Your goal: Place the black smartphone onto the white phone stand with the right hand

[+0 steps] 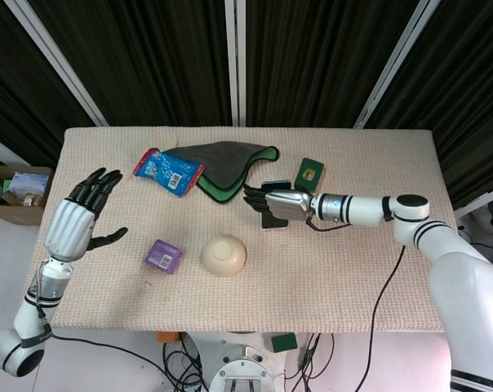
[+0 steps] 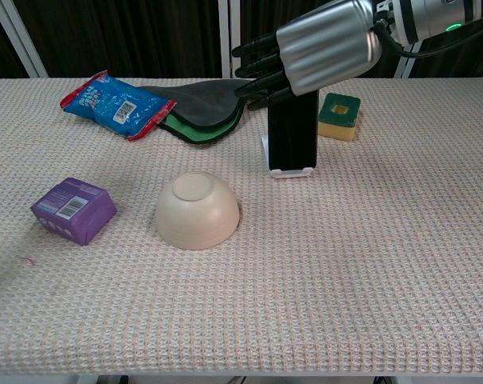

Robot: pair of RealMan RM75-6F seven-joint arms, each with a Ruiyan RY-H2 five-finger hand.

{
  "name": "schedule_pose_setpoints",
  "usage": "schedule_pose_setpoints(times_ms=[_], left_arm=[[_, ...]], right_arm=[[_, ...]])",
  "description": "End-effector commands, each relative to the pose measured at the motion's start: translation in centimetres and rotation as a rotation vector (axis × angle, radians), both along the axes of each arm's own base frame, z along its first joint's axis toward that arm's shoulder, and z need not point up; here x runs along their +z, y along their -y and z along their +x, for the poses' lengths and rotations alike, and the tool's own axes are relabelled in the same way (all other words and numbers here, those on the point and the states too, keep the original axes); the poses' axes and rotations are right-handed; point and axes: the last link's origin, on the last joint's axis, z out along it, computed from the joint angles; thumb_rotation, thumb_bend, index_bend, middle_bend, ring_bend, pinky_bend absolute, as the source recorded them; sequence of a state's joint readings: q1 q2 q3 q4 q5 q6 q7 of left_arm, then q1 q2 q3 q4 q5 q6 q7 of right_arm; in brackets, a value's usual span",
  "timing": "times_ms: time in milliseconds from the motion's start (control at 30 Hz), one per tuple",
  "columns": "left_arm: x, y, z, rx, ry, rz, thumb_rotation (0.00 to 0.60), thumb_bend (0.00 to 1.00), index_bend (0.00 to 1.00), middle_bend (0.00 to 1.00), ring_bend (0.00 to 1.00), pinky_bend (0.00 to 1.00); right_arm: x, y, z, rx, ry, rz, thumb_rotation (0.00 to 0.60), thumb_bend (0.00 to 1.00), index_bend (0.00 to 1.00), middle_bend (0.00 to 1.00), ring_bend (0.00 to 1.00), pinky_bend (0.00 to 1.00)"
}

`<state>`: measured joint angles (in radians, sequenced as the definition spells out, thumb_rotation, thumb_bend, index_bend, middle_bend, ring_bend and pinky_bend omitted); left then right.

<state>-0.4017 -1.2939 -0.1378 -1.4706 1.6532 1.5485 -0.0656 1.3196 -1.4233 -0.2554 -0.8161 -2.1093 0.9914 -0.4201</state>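
Observation:
The black smartphone (image 2: 294, 132) stands upright in the white phone stand (image 2: 288, 170) near the middle of the table, its screen facing the front edge. My right hand (image 2: 317, 52) hovers at the phone's top edge with its fingers (image 2: 257, 60) stretched out and apart toward the left, gripping nothing. From above, the right hand (image 1: 279, 200) covers the middle of the phone (image 1: 271, 219), and a little of the stand shows at its foot. My left hand (image 1: 71, 224) hangs open above the table's left end, far from the phone.
An upturned cream bowl (image 2: 197, 210) sits just front-left of the stand. A purple box (image 2: 73, 210) lies further left. At the back are a blue snack packet (image 2: 117, 104), a dark cloth with green trim (image 2: 201, 108) and a green-yellow sponge (image 2: 339, 110).

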Motion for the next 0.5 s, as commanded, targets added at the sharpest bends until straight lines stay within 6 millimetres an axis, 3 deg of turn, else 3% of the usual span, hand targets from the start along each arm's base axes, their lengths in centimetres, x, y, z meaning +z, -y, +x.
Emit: schedule_pose_setpoints(times_ms=[33, 300, 500], left_arm=[[0.0, 0.0, 0.0, 0.0, 0.001, -0.001, 0.6, 0.0, 0.07, 0.11, 0.08, 0.25], [0.2, 0.0, 0.1, 0.001, 0.002, 0.005, 0.6, 0.0, 0.07, 0.11, 0.08, 0.25], [1.0, 0.2, 0.0, 0.005, -0.007, 0.025, 0.6, 0.0, 0.07, 0.11, 0.08, 0.25]], right_arm=[[0.2, 0.0, 0.0, -0.007, 0.006, -0.013, 0.6, 0.23, 0.0, 0.0, 0.0, 0.0], [1.5, -0.5, 0.2, -0.03, 0.067, -0.03, 0.6, 0.19, 0.0, 0.0, 0.0, 0.0], [5.8, -2.8, -0.4, -0.102, 0.287, -0.064, 0.6, 0.19, 0.0, 0.0, 0.0, 0.0]])
